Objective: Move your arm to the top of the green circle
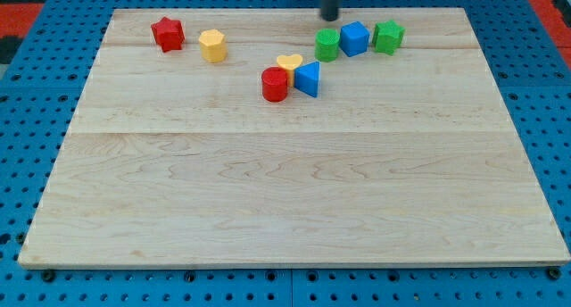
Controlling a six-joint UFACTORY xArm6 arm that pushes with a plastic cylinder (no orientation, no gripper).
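Note:
The green circle [327, 45] is a short green cylinder standing near the view's top, right of centre, on the wooden board [294, 182]. My tip [330, 19] is the end of a dark rod coming down from the view's top edge. It sits just above the green circle in the view, a small gap apart. A blue cube [354, 38] touches the green circle's right side, and a green star [388, 36] stands right of the cube.
A red cylinder [275, 84], a yellow heart [289, 65] and a blue triangle [308, 78] cluster below-left of the green circle. A red star [167, 33] and a yellow hexagon [212, 45] stand at the top left. Blue pegboard surrounds the board.

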